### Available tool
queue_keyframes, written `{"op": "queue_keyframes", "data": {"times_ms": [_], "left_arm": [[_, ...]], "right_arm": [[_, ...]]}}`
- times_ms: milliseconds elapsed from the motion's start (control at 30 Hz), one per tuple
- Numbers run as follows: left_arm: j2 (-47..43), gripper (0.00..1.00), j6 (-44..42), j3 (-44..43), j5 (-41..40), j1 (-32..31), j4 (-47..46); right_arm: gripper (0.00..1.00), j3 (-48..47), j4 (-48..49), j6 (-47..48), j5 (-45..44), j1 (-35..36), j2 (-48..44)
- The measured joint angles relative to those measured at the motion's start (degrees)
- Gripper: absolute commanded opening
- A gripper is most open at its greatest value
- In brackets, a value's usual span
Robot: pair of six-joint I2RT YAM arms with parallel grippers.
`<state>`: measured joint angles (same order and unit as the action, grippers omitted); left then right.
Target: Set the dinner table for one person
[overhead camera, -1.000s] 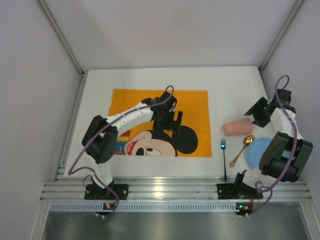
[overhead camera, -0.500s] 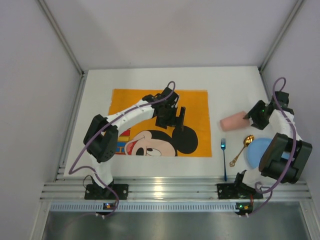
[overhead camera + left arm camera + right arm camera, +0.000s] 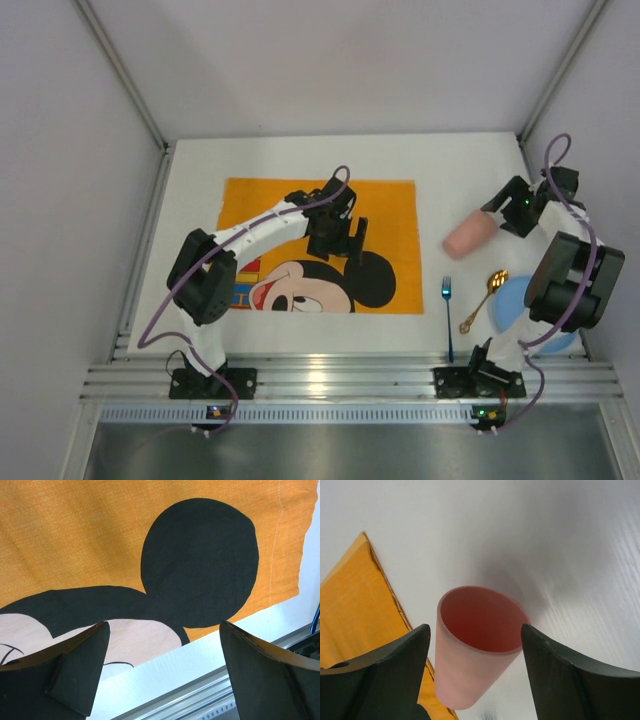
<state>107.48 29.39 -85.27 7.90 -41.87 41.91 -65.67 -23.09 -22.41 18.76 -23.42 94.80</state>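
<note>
**Top view.** Shows a plain white table (image 3: 200,190) with silver rails (image 3: 330,380) along the 6 o'clock edge, spread flat beneath both arms. At its centre, an orange cartoon-mouse placemat (image 3: 385,205). Over that, the left arm (image 3: 260,225), left jaws spread wide and empty. At 3 o'clock, a pink cup (image 3: 467,234) tipped on its side, the right jaws open at its 2 o'clock end. Toward 5 o'clock, on bare white: a blue fork (image 3: 447,300), a gold spoon (image 3: 484,300) just beside it, and a pale blue plate (image 3: 508,300) partly hidden under the right arm (image 3: 570,275).

**Left wrist view.** Looks down between two dark fingers (image 3: 75,680) set well apart, nothing between them. Below, the placemat (image 3: 75,535) with one black ear, then a strip of table (image 3: 165,665) and rails (image 3: 200,697) toward 6 o'clock.

**Right wrist view.** Looks along the cup (image 3: 465,675), open mouth facing the camera, a dark finger at each side of its wall. Soft shadow on the table (image 3: 545,540) underneath, with the cup lying on the surface. Placemat (image 3: 355,595) corner at 9 o'clock.

**Handling.** Table: rigid, heavy, fixed in place, with nothing to take hold of; only a surface to set things on. Smooth and likely slick, so expect cutlery to slide and a cup on its side to roll. Cup: likely light, stiff and smooth-walled. Best held across the wall and stood upright before letting go.
</note>
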Motion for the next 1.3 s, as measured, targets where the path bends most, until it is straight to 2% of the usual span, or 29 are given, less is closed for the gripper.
{"op": "queue_keyframes", "data": {"times_ms": [67,267,367,500,667,900,1067,1133,1167,1200,1233,1267,1300], "left_arm": [[-0.1,0.96,-0.1,0.0,-0.1,0.0,0.7],[-0.5,0.96,-1.2,-0.2,-1.5,0.0,4.7],[-0.7,0.96,-1.3,-0.2,-2.4,0.0,6.1],[-1.2,0.96,-0.9,0.0,-3.0,0.0,6.0],[-1.1,0.95,0.7,1.1,-1.7,0.0,4.5],[3.3,0.95,0.5,-5.4,0.3,-0.1,4.3],[4.2,0.94,0.3,-7.7,0.7,-0.2,4.5],[4.2,0.94,0.2,-7.7,0.9,-0.2,4.8],[4.2,0.94,0.2,-7.7,0.8,-0.2,5.1],[4.2,0.94,0.2,-7.7,0.8,-0.2,5.3],[4.1,0.94,0.1,-7.6,0.7,-0.2,5.3],[4.1,0.94,0.0,-7.4,0.6,-0.2,5.4],[4.0,0.94,0.0,-7.1,0.6,-0.2,5.5]], "right_arm": [[0.79,-0.1,2.5,0.4,4.2,0.0,3.4],[0.79,-3.2,7.1,0.2,15.3,0.0,14.6],[0.79,-3.3,8.0,-0.6,18.9,0.0,15.6],[0.8,3.2,12.0,-3.9,21.9,0.0,9.4],[0.79,9.5,10.8,-5.9,22.4,0.0,-1.3],[0.79,12.9,7.0,-5.8,19.0,1.4,-7.4],[0.79,17.2,7.5,-6.2,18.8,3.2,-7.7],[0.74,18.9,8.5,-6.4,18.8,3.4,-7.6],[0.68,20.0,9.4,-6.6,18.8,3.4,-7.6],[0.57,20.9,10.4,-6.8,18.8,3.4,-7.5],[0.25,21.6,11.3,-7.1,18.8,3.4,-7.1],[0.09,22.2,12.4,-7.5,19.5,3.4,-6.6],[0.0,22.5,13.9,-8.2,22.4,3.4,-6.3]]}}
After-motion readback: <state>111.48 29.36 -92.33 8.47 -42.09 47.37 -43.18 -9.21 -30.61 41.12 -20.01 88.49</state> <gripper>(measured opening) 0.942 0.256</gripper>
